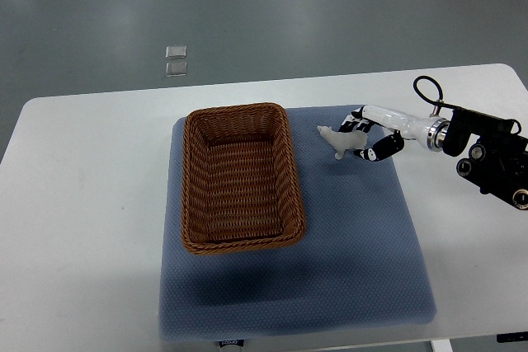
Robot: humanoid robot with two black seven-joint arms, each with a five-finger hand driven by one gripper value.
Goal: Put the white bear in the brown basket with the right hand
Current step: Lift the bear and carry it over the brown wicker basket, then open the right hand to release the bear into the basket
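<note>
Bear (339, 141) is sitting on the blue mat (355, 228), just to the right of the brown basket (241, 177) and level with its upper half. From my feed it's a small white figure, head end pointing left toward the basket, and it's not touching the wicker as far as I can see.

My right hand (369, 136) comes in from the right edge, with the black wrist and forearm parts over the bare white table (82, 204) and the white palm reaching onto the mat. The fingers are curled around the bear's right side, a single black-tipped one (381, 151) wrapping below it and others above, so I'd call that a grip on the bear, though the view is too small to say how firm the contact is. I also can't tell if the bear is lifted or resting on the mat.

The basket is rectangular, woven, standing long-side up the picture on the left part of the mat, nothing inside it.

Off the table, on the grey floor above, there are two little pale square tiles (176, 61) stacked one above the other.
</note>
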